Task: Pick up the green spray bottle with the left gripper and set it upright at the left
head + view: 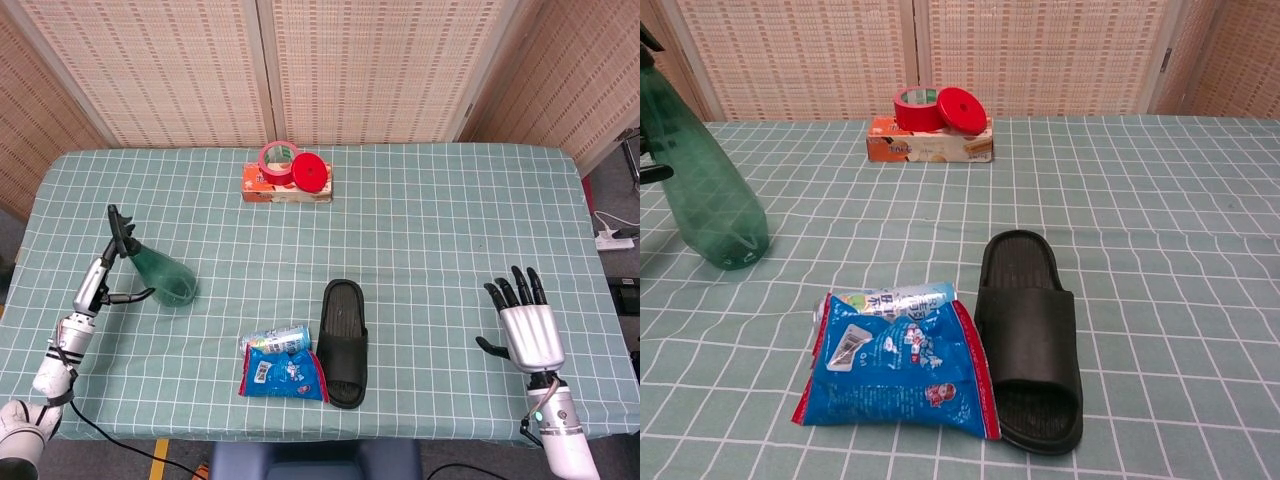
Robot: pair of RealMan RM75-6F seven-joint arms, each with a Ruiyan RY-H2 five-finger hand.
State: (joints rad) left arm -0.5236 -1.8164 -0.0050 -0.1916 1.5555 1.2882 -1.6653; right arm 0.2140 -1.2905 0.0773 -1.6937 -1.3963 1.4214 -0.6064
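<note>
The green spray bottle [165, 278] stands upright on the checked cloth at the left; in the chest view the bottle [705, 185] is at the left edge. My left hand [90, 287] is just left of the bottle with its fingers apart. The long fingers [115, 228] point up past the bottle's neck, and the thumb reaches toward its lower body. I cannot tell whether the thumb tip still touches. My right hand [530, 332] hovers at the front right, fingers spread, holding nothing.
A black slipper [345, 340] lies front centre, beside a blue snack bag [285, 375] and a can [275, 338]. At the back centre an orange box [287, 187] carries a red tape roll [277, 157] and a red lid [311, 172].
</note>
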